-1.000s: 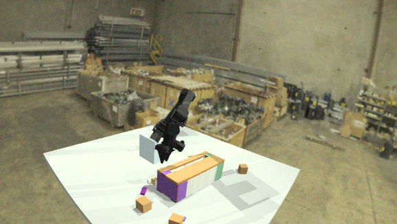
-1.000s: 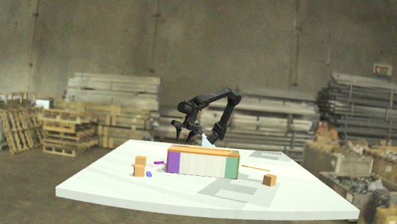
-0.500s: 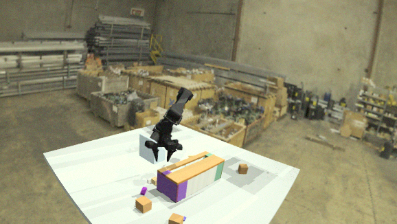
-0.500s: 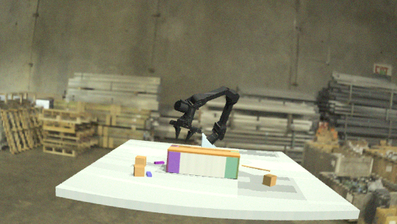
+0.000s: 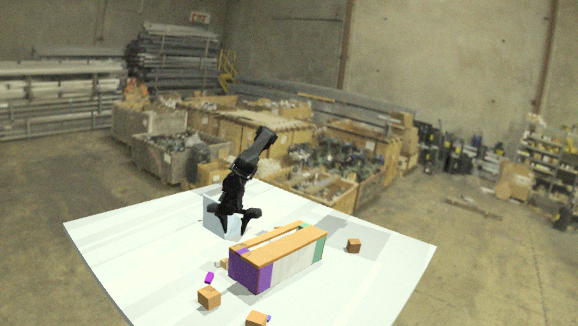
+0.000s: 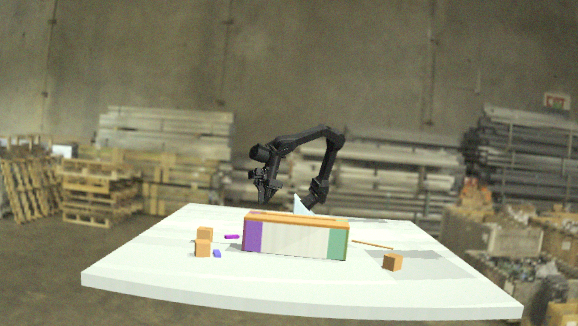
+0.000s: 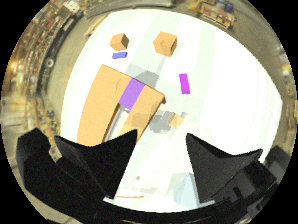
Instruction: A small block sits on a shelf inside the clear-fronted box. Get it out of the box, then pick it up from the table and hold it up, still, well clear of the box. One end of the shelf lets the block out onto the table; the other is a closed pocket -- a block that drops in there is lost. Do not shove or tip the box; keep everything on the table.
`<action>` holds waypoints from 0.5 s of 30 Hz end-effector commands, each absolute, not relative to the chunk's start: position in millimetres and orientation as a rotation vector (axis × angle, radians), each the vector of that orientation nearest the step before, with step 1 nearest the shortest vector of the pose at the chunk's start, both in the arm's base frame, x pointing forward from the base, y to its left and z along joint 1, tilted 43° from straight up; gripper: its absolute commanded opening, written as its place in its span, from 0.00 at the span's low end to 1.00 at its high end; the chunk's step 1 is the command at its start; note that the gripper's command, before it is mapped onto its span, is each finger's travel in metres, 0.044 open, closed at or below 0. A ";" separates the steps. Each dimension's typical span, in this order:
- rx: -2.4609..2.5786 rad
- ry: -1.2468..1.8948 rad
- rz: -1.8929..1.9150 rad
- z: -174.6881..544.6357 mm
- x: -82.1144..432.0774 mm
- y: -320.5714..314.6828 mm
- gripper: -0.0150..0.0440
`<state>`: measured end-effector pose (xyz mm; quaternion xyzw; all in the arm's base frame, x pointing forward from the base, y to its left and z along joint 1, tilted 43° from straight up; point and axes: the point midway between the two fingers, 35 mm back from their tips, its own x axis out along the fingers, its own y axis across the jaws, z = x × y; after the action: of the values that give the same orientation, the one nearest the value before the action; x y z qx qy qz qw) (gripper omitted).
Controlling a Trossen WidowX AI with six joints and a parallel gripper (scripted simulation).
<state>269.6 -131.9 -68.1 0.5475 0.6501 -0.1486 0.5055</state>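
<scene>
The box (image 5: pixel 291 246) (image 6: pixel 295 240) (image 7: pixel 93 111) stands upright on the table, with an orange top, a pale clear front, a purple end and a green end. A small tan block (image 5: pixel 224 263) (image 7: pixel 174 120) lies on the table just outside the box, near the purple end on the arm's side; the box hides it in the exterior view. A small whitish piece is close beside it. My gripper (image 5: pixel 234 233) (image 6: pixel 262 201) (image 7: pixel 162 134) is open and empty, pointing down above the table behind the box. The shelf inside the box cannot be made out.
Orange cubes (image 5: pixel 209 298) (image 6: pixel 202 248) (image 7: pixel 165 44), a magenta piece (image 5: pixel 209 277) (image 6: pixel 231 236) (image 7: pixel 184 83) and a blue piece (image 6: pixel 217 253) (image 7: pixel 119 55) lie beyond the purple end. Another orange cube (image 5: pixel 353 245) (image 6: pixel 392 262) and a thin stick (image 6: pixel 372 244) lie beyond the green end. A pale blue panel (image 5: pixel 212 218) stands behind my gripper.
</scene>
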 end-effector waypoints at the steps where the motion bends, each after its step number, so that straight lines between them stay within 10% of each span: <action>1: 2.122 1.423 -1.065 -71.7 261.8 -140.2 0.74; 15: 2.671 1.147 -1.698 -73.0 256.3 -147.2 0.74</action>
<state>263.0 -140.2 -70.8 0.7272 0.5346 -0.3533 0.2463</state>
